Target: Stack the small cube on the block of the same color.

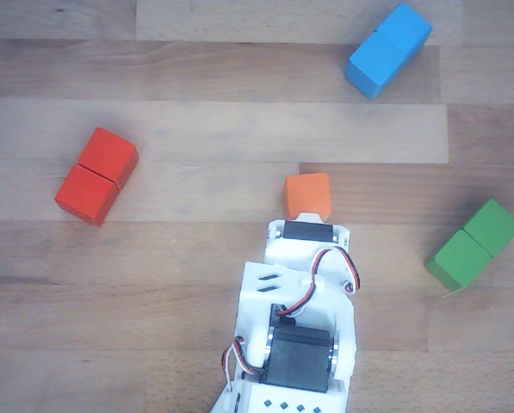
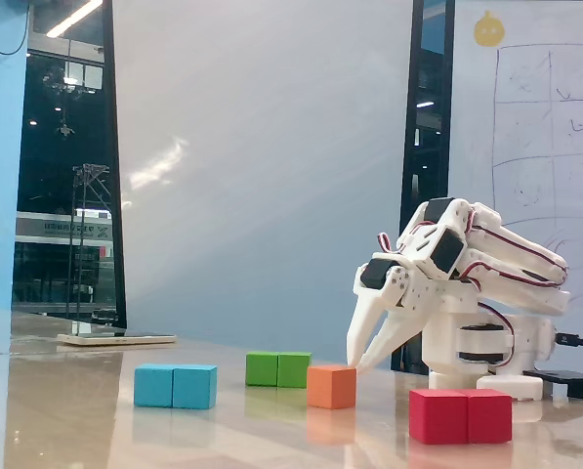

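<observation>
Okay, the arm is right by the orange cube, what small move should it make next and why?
Probably open the gripper, then ease the end effector down and forward over the orange cube. In the fixed view its fingertips sit at the cube's top back corner, parted, not around it, so closing now would likely miss.

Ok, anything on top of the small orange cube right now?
Nothing rests on the small orange cube. The gripper tips sit at its upper right edge; the other view hides them under the arm.

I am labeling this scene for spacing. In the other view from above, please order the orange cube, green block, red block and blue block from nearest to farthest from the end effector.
1. Orange cube, right at the end effector.
2. Green block, to the right; blue block, upper right: too close to call.
3. Red block, far left.
</observation>
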You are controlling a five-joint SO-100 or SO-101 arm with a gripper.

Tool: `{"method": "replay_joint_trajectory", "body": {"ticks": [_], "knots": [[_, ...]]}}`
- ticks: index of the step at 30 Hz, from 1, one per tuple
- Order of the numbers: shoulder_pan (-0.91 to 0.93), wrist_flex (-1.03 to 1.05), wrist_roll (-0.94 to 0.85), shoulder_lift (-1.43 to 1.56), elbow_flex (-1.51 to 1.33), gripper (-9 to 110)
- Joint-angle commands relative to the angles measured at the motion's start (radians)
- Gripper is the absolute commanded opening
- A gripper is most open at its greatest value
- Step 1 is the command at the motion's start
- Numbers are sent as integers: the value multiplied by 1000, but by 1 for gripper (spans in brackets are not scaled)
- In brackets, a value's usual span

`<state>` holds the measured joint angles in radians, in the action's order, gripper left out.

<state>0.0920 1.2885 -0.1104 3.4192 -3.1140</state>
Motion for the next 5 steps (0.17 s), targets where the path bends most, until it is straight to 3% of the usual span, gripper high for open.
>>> {"method": "replay_joint_trajectory", "body": {"ticks": [1,5], "knots": [[5,17,-6,29,67,0],[5,17,-6,29,67,0]]}}
